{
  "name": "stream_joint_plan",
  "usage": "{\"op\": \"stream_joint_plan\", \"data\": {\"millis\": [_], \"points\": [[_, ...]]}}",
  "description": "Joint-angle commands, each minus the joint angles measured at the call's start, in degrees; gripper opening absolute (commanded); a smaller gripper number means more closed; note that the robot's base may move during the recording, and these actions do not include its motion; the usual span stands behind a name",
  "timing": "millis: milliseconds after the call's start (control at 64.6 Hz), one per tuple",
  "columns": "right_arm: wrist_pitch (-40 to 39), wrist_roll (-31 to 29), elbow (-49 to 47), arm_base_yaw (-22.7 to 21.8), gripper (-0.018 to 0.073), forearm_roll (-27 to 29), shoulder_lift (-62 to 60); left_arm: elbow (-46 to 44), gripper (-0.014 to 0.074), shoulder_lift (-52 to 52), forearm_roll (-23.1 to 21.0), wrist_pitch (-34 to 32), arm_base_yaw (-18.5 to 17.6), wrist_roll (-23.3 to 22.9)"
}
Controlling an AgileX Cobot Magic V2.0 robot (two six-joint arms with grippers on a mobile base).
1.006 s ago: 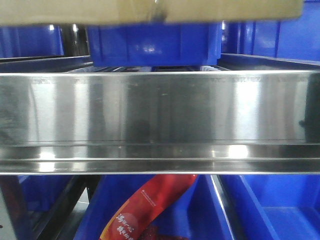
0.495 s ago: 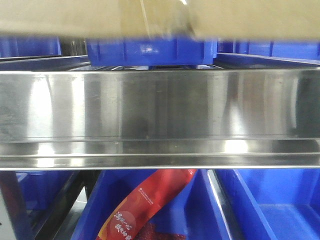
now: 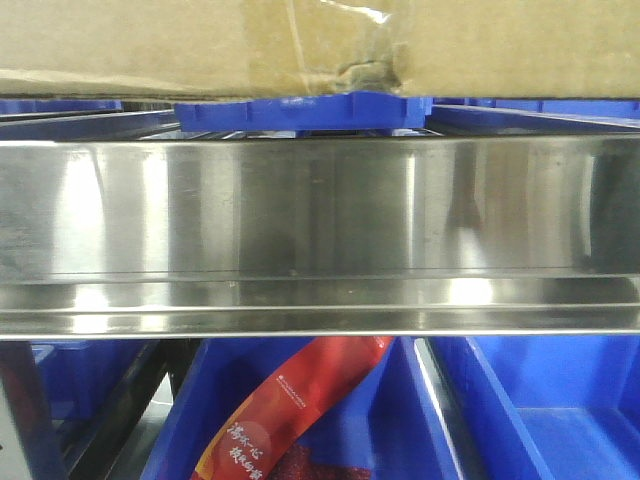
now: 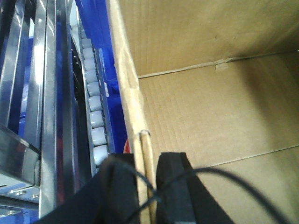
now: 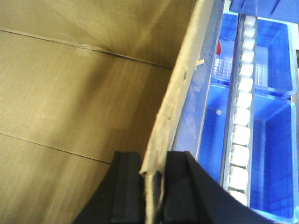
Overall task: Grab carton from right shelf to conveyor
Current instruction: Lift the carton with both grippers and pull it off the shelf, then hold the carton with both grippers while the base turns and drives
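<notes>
The brown carton [image 3: 150,45] fills the top of the front view, its taped, torn lower edge just above the right shelf's steel rail [image 3: 320,215]. In the left wrist view my left gripper [image 4: 147,175] is shut on the carton's left wall [image 4: 128,93], one black finger [image 4: 175,186] inside the box, one outside. In the right wrist view my right gripper [image 5: 152,179] is shut on the carton's right wall [image 5: 180,88], one finger [image 5: 126,186] inside. The carton's inner floor [image 5: 70,93] shows in both wrist views. The conveyor is out of view.
Blue bins [image 3: 545,410] sit under the rail; one holds a red packet [image 3: 290,410]. A blue bin [image 3: 300,112] stands behind the rail under the carton. White roller tracks [image 4: 96,121] run beside the carton; in the right wrist view they [image 5: 240,121] pass between blue bins [image 5: 275,154].
The carton has come lower in the front view and covers more of the blue bin behind the rail. The rail has barely shifted.
</notes>
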Motion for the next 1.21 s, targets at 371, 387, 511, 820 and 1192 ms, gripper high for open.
{"op": "stream_joint_plan", "data": {"millis": [371,387,511,820,1192], "points": [[-8.3,-1.2,-0.2,0.4,-0.0070,1.7,-0.6,-0.1,-0.0009,-0.7,-2.2,-4.2,-0.9,0.4],[-8.6,-1.2,-0.2,0.4,-0.0070,1.7,-0.6,-0.1,-0.0009,-0.7,-2.2,-4.2,-0.9,0.4],[-9.9,-1.2,-0.2,0.4,-0.0070,1.7,-0.6,-0.1,-0.0009,-0.7,-2.2,-4.2,-0.9,0.4],[-10.6,-1.2,-0.2,0.4,-0.0070,1.7,-0.6,-0.1,-0.0009,-0.7,-2.2,-4.2,-0.9,0.4],[-10.6,-1.2,-0.2,0.4,-0.0070,1.7,-0.6,-0.1,-0.0009,-0.7,-2.2,-4.2,-0.9,0.4]]}}
